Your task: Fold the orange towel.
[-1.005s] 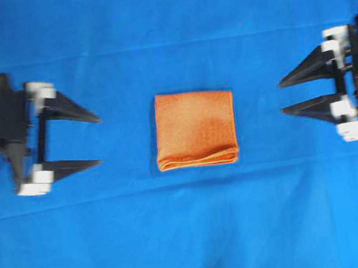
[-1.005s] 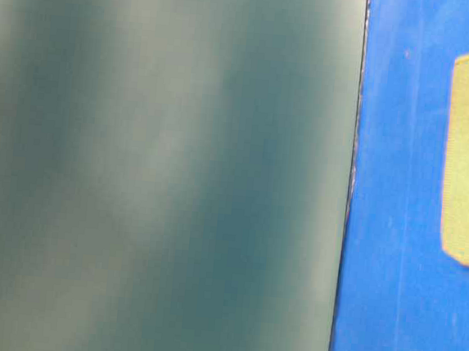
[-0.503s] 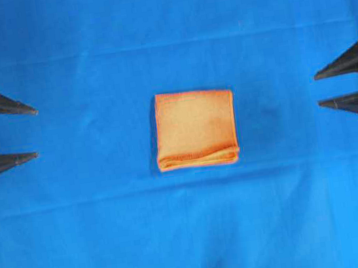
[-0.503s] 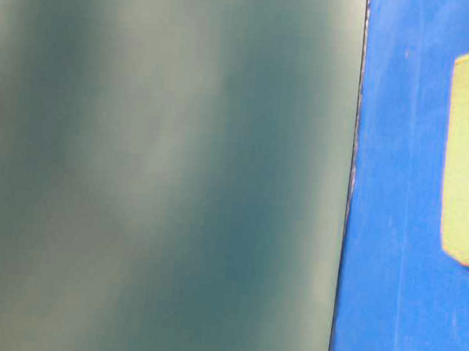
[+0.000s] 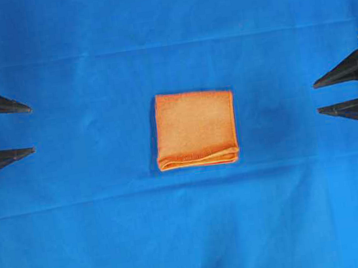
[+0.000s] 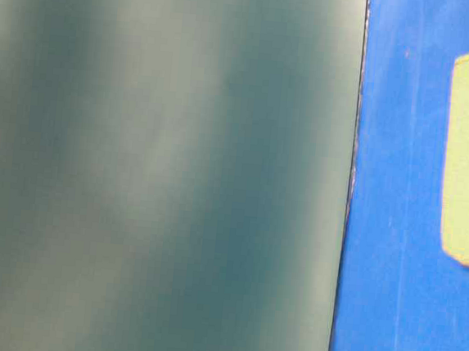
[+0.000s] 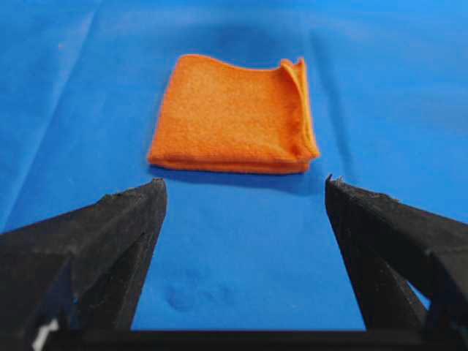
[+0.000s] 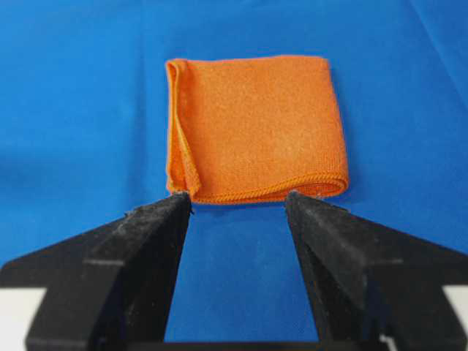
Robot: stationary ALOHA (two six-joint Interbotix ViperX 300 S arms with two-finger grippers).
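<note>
The orange towel [image 5: 195, 129] lies folded into a small square at the middle of the blue table cloth [image 5: 193, 238]. My left gripper [image 5: 4, 133] and right gripper [image 5: 342, 92] sit at opposite edges, well apart from it, both spread wide and empty.

The scene is viewed from straight above in the overhead view, with the blue cloth [image 5: 193, 238] filling the frame and the orange towel [image 5: 195, 129] centred. The table-level view is pressed close against a blurred grey-green surface [image 6: 161, 169], the cloth seen only at its right. Each wrist view is aimed low across the tabletop, past its own gripper, from opposite sides; the towel is shared by all four views.
</note>
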